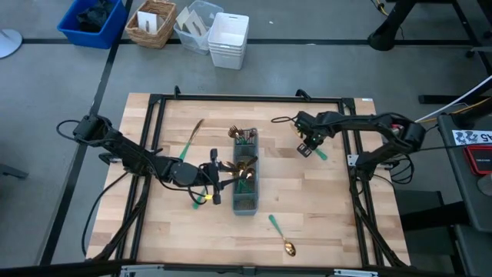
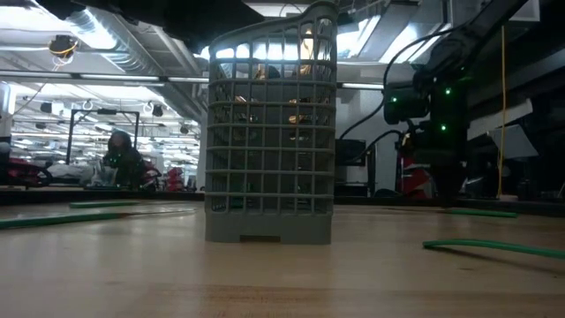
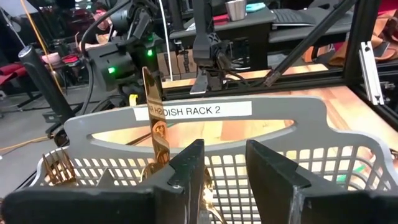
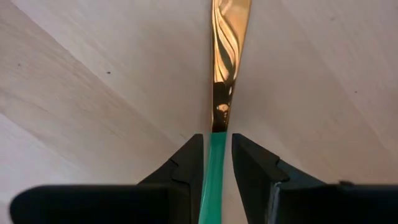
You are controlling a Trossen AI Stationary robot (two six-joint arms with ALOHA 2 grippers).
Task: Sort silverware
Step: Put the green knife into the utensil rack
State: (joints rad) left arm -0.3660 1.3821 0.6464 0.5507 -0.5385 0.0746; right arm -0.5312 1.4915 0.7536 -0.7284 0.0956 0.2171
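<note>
From above, the grey caddy (image 1: 246,171) stands mid-table (image 1: 323,223), its long axis running front to back, with gold heads showing in its compartments. Four pieces of silverware lie loose on the wood: a knife (image 1: 189,140) left of the caddy, slanting with its gold blade toward the far edge and its green handle toward the near one; a spoon (image 1: 281,235) near the front, its handle toward the caddy and its gold bowl toward the front edge; a green-handled piece (image 1: 202,199) just under the left arm; and a knife under the right claw. The left claw (image 1: 217,183) sits against the caddy's left wall; the right claw (image 1: 308,146) is over the far right part of the table, with a green handle (image 1: 318,153) sticking out beside it. Off the table, beyond its far edge, sit four bins: one blue, one wicker, one clear, one white. From table height, the caddy (image 2: 271,132) rises in the middle as a tall grid, and green handles (image 2: 494,250) lie flat on either side. In the left wrist view, the left claw (image 3: 225,168) is open, nothing between its fingers, just at the caddy's rim (image 3: 199,118), labelled "DISH RACK 2"; one gold blade (image 3: 155,118) stands upright inside and fork tines (image 3: 59,167) show beside it. In the right wrist view, the right claw (image 4: 217,158) is part open over a green handle (image 4: 213,180), the gold blade (image 4: 227,43) pointing straight away from it over the wood.
</note>
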